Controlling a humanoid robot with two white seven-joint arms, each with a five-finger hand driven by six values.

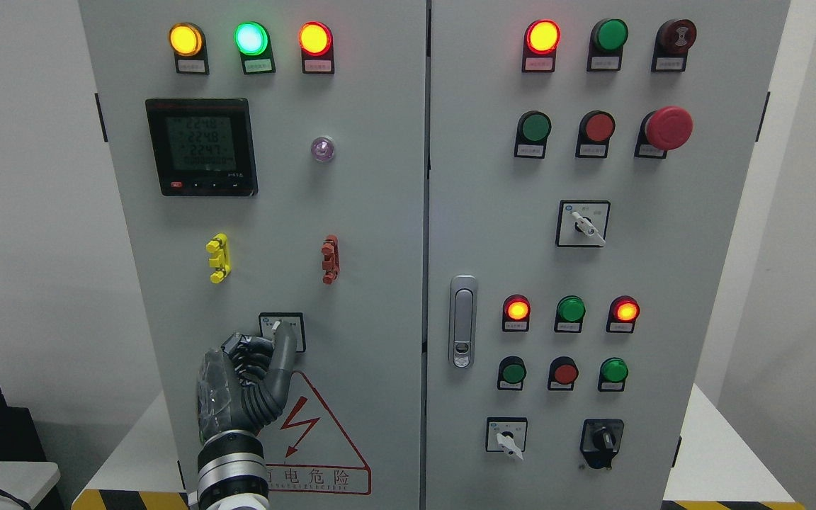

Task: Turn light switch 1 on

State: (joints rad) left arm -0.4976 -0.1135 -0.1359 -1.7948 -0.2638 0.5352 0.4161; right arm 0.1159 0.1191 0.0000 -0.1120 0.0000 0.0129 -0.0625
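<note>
The left hand point(241, 379) reaches up the grey cabinet point(380, 212), fingers point(282, 350) curled together and clamped on the switch point(281, 330) knob.

Six round lamps are lit, six buttons point(535, 127) and four rotary switches point(582, 224) are counted, besides one meter point(201, 146), one mushroom button point(669, 127) and one hand point(241, 382).

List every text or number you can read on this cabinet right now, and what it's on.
"2248", "2248", "2247", roughly, the digits being blurry: digital meter screen.
"电危险": red-bordered strip under the lightning warning triangle; its first character is hidden by the left hand.
Small label plates under the indicator lamps and push buttons: too small to read.
Selector switch plates: unreadable.
</note>
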